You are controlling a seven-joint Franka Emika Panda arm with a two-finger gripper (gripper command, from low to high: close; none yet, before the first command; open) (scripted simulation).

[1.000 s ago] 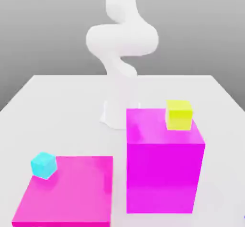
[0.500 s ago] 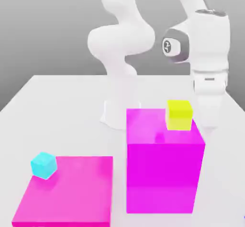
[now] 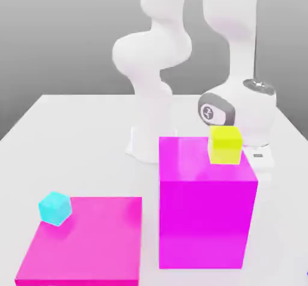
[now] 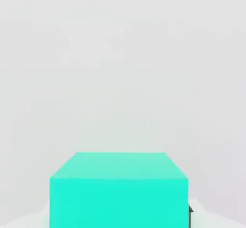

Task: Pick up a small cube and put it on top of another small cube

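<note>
The small cube (image 4: 118, 193), plain teal-green, sits close in front of the hand camera on the white table. A dark finger (image 4: 190, 210) touches its side. My gripper (image 3: 260, 161) is down low behind the tall magenta block (image 3: 204, 218), on the exterior view's right, and that block hides its fingertips and the small cube there. The gripper is shut on the small cube. A yellow cube (image 3: 225, 144) stands on the far right corner of the tall block's top, just in front of the arm's wrist (image 3: 240, 113).
A light cyan cube (image 3: 55, 208) rests on the far left corner of a flat magenta slab (image 3: 90, 242) at the front left. The arm's white base (image 3: 147, 140) stands behind the tall block. The white table (image 3: 72, 140) stretches to the left and back.
The arm swung in on the exterior view's right and lowered its hand behind the tall magenta block. The jaws closed. The cubes and blocks have not moved.
</note>
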